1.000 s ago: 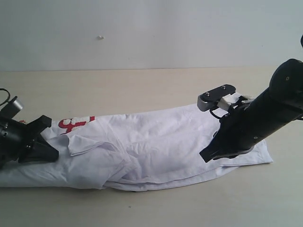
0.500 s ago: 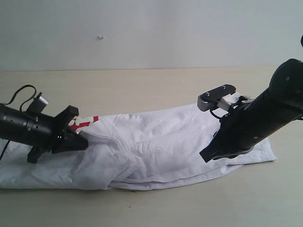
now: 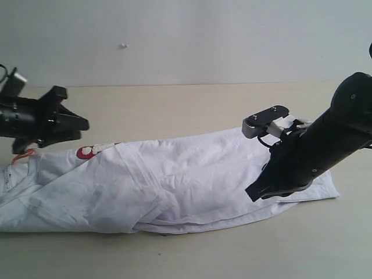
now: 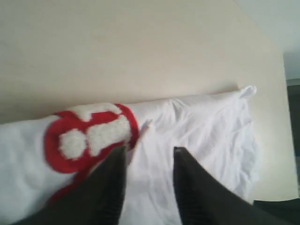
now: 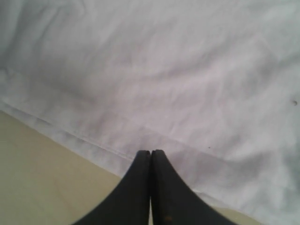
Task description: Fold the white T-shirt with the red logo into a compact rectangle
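Observation:
The white T-shirt (image 3: 192, 180) lies as a long wrinkled band across the table, its sides folded in. Part of the red logo (image 3: 93, 150) shows near the shirt's far left edge, and it is large in the left wrist view as the logo (image 4: 89, 136) with fuzzy white letters. My left gripper (image 3: 78, 124) hovers open above the table just behind the logo end, with nothing between its fingers (image 4: 149, 149). My right gripper (image 3: 254, 191) is shut at the shirt's right end. In the right wrist view its tips (image 5: 150, 151) sit over the hem (image 5: 84, 140), holding no cloth.
The beige table (image 3: 174, 107) runs back to a pale wall. Bare tabletop shows behind the shirt, in front of it (image 3: 232, 250) and beside the hem in the right wrist view (image 5: 42, 187).
My left gripper has let go of the shirt fold and risen up and to the left, off the cloth. The fold now lies flat with less logo showing. The right arm has not moved.

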Robot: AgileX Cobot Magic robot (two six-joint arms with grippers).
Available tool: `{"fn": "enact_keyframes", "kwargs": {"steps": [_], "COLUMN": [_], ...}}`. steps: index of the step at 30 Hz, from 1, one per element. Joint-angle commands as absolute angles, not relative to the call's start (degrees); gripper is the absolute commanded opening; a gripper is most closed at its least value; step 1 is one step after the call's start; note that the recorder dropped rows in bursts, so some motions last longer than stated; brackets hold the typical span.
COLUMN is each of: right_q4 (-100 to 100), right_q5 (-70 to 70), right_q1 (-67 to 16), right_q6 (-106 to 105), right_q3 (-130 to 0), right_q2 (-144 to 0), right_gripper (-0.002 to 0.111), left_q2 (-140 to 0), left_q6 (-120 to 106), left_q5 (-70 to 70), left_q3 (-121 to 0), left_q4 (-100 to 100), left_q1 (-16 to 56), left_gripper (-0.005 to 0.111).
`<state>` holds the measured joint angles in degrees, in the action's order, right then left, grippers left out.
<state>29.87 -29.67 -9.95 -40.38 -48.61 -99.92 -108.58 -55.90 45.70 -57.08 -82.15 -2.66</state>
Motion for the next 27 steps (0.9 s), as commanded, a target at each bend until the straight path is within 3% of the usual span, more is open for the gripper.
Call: {"fn": "enact_keyframes", "kwargs": {"steps": [1,6,13,27], "right_q4": [30.3,32.6,32.6,33.1], "right_q5": [-29.9,-29.9,-32.2,-32.8], "right_q1": [-10.0,-10.0,-10.0,-10.0], "right_q6": [-40.5,-40.5,-40.9,-40.9], "right_q3": [-48.5,-48.5,-48.5,-48.5], "right_q2": [-99.3,-99.3,-99.3,-99.3], "right_gripper": [0.000,0.000,0.000,0.000], "left_q2": [-103.9,-102.5,-102.7,-103.6], "left_q6": [-49.6,-41.8,-37.0,-28.2], "left_q5": [46.8,49.2,51.3,51.3], "left_q3": [-57.5,-57.5,-57.4,-57.3], "left_q4": [-66.0,-47.6,-42.0,-30.9], "left_q1": [-10.7,-17.1,-20.8,-20.8], "left_gripper": [0.057,0.058,0.084,0.084]}}
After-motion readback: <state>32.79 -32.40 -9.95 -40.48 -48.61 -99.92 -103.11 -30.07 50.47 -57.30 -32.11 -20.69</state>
